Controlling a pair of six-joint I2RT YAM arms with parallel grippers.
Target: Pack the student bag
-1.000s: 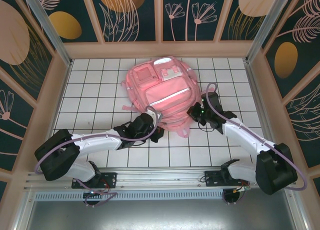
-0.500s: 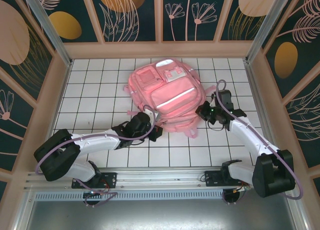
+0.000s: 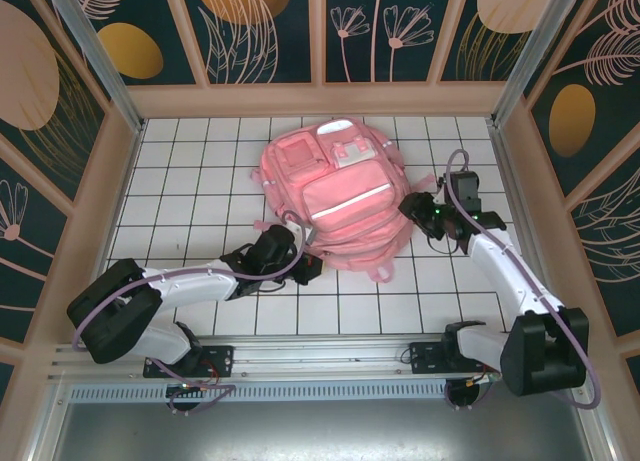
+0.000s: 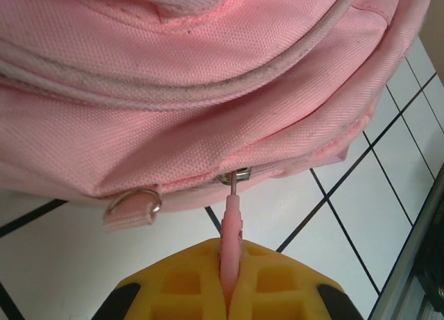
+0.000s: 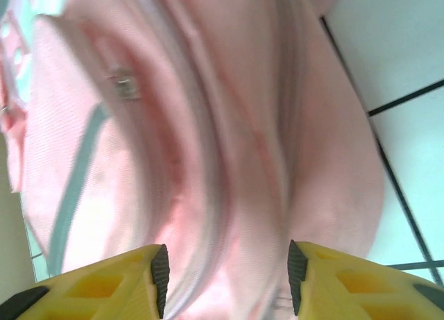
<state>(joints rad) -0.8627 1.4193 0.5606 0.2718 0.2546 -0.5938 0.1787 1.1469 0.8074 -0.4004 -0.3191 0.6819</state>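
Left wrist: left tool [image 4: 231, 264] clamps the zipper pull [image 4: 232, 212] of the student bag [image 4: 173, 91].

Pretty clearly robotics lab, boxed-in test cell rather than lived-in room. Giveaways:
- white tabletop with black grid lines [image 3: 200, 161], walled on three sides
- silver aluminium extrusion posts [image 3: 90, 51] at back corners, pale wooden frame [image 3: 320, 99] between
- dark teal wall panels printed with peach leaves and flowers [image 3: 270, 31], staged backdrop look
- white robot arm with black joints on left [image 3: 190, 281], matching one on right [image 3: 505, 271], both bolted to silver metal rail [image 3: 320, 356] at near edge
- lilac cables [image 3: 100, 311] looped along arms
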